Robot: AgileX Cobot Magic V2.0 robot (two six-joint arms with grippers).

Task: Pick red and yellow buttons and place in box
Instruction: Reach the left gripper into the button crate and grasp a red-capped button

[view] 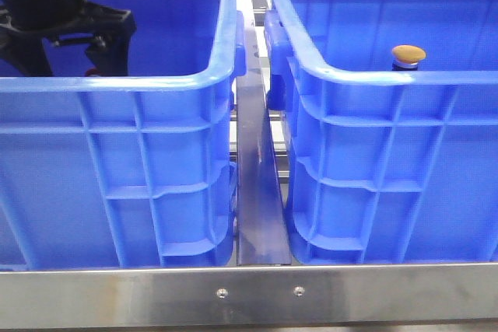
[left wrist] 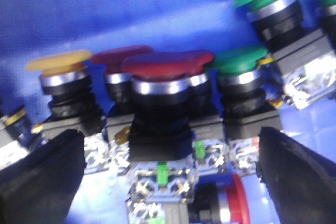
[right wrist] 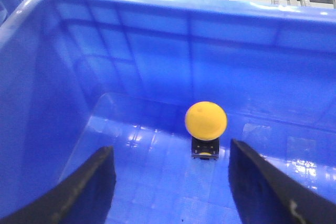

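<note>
In the front view we see our left gripper [view: 93,40] sunk into the left crate [view: 156,161] at upper left, jaws spread. Its wrist camera shows a crowd of buttons between the open fingers [left wrist: 42,182]: a red button [left wrist: 165,66] at centre, a second red [left wrist: 118,59] behind it, a yellow button [left wrist: 59,61] at left, green ones [left wrist: 239,61] at right. Nothing is gripped. Our right gripper [right wrist: 170,182] hangs open over the right box [view: 389,161], where one yellow-capped button [right wrist: 206,120] stands upright on the floor near the far wall, at centre of the right wrist frame.
</note>
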